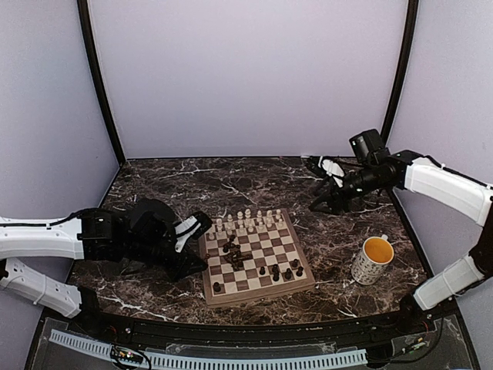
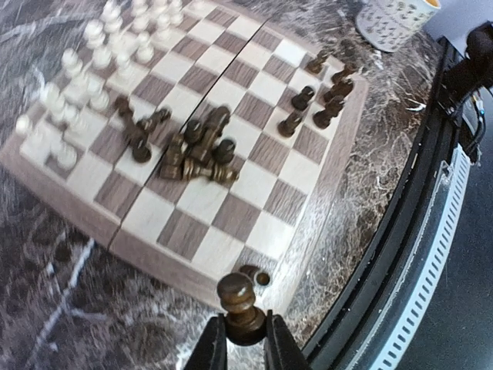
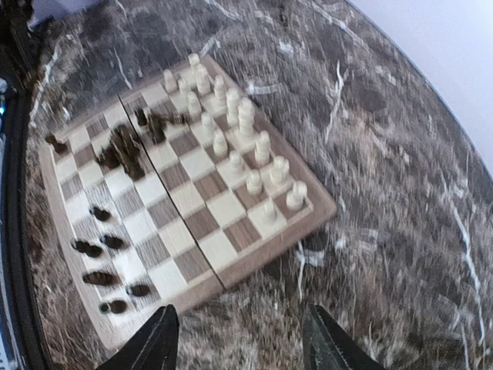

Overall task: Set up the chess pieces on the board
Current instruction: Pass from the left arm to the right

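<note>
The board (image 1: pixel 262 292) lies mid-table, and it also fills the left wrist view (image 2: pixel 154 258) and the right wrist view (image 3: pixel 277 250). Cream chess pieces (image 1: pixel 246 220) (image 2: pixel 100 46) (image 3: pixel 231 116) stand in rows along its far side. A heap of toppled dark pieces (image 1: pixel 233 254) (image 2: pixel 200 146) (image 3: pixel 123 150) lies left of centre. A few dark pieces (image 1: pixel 281 271) (image 2: pixel 323 92) stand near the front right. My left gripper (image 1: pixel 192 266) (image 2: pixel 243 339) is shut on a dark pawn (image 2: pixel 241 304), held upright just off the board's front-left corner. My right gripper (image 1: pixel 322 204) (image 3: pixel 239 343) hangs open and empty over the marble behind the board's right side.
A speckled mug (image 1: pixel 373 260) (image 2: pixel 393 19) with a yellow inside stands right of the board. One dark piece (image 1: pixel 216 287) (image 2: pixel 254 274) sits on the front-left corner square. The table's black front rail (image 2: pixel 400 231) runs close beside the left gripper.
</note>
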You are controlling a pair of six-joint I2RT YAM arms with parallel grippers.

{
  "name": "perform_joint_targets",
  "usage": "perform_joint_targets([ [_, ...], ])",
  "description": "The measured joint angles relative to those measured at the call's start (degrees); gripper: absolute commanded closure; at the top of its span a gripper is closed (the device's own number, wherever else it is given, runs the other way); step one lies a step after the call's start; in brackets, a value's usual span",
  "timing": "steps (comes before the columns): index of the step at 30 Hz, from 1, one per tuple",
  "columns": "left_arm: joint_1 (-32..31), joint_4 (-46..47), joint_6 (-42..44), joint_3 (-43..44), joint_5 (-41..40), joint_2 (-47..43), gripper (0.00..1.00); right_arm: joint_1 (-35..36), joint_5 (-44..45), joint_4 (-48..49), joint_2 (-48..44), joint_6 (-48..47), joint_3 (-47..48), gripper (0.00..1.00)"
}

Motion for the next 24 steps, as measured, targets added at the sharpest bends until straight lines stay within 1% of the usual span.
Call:
perform_joint_targets([
  [2,0.0,3.45,6.1,1.29,0.31,1.75,0.86,2.03,-1.81,-1.38,1.81,1.27,5.27,0.43],
  [5,0.0,9.11,14.25,4.98,0.55,7.13,0.85,5.7,-5.01,-3.76,7.98,3.82,16.04,0.43],
  [8,0.0,15.26,19.67,8.59,0.81,13.18,0.84,8.85,-8.24,-6.14,13.77,7.1,24.11,0.41],
  [10,0.0,20.13,21.84,9.86,1.05,16.44,0.83,10.47,-10.36,-7.61,16.57,9.25,27.47,0.41],
  [14,1.03,29.0,22.67,10.23,4.81,20.65,0.82,12.44,-14.58,-8.26,19.23,14.05,28.02,0.38],
  [18,2.34,34.23,21.53,9.77,8.15,20.7,0.82,13.7,-16.79,-8.52,19.98,17.16,25.79,0.37],
  [21,2.93,36.89,21.35,9.46,9.16,19.67,0.82,14.78,-17.57,-8.7,20.81,18.45,25.46,0.37],
  [24,2.91,36.5,21.38,9.46,10.03,19.54,0.82,15.91,-18.45,-8.74,21.46,18.88,25.49,0.39],
])
